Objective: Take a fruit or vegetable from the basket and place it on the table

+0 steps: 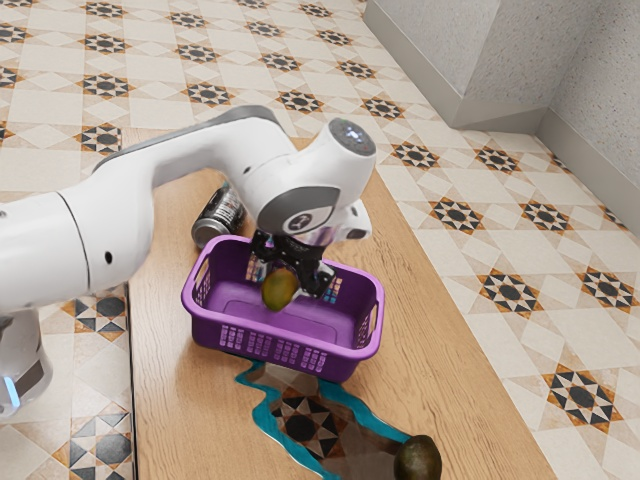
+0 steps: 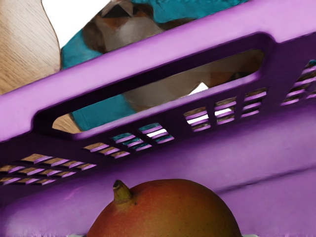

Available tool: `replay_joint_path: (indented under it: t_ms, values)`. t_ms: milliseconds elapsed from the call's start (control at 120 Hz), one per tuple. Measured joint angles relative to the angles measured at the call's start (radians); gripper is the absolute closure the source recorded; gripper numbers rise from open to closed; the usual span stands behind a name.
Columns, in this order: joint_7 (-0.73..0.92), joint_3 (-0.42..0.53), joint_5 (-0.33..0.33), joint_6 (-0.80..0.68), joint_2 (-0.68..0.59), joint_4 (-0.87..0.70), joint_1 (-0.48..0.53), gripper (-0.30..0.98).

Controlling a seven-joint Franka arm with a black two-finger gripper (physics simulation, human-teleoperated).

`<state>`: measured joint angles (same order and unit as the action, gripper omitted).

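Mango (image 1: 280, 289) held inside the purple basket (image 1: 345, 370)

The gripper (image 1: 291, 282) looks clamped on the mango, one finger at each side, near the middle of the frame. Best to squeeze just enough and lift straight up until it is over the rim, so it won't bump the wall. Then go right, to the bare wood of the desk (image 1: 410, 300). Set it down low and let go slowly, or it may roll.

Count from left to right: one can (image 1: 218, 215), left of and above the middle; one basket and one mango, in the middle; one blue-edged patch (image 1: 262, 412), low down; one dark fruit (image 1: 418, 459), lower right.
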<state>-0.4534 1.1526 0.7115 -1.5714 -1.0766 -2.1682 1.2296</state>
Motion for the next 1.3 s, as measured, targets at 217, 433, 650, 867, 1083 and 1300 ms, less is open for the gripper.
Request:
replay_joint_path:
  t_ms: [217,433,650,867,1083,1300]
  values:
    - [-0.003,-0.066,-0.080,0.041,0.023,0.100,-0.020,0.33]
    - [-0.004,-0.103,-0.173,0.029,0.035,0.229,-0.013,0.33]
    - [-0.002,0.000,-0.190,-0.213,0.174,0.221,0.043,0.34]
    - [0.005,0.032,-0.198,-0.418,0.252,0.235,0.147,0.34]
    - [0.011,0.121,-0.210,-0.453,0.302,0.203,0.283,0.35]
    - [0.014,0.148,-0.232,-0.436,0.311,0.188,0.348,0.34]
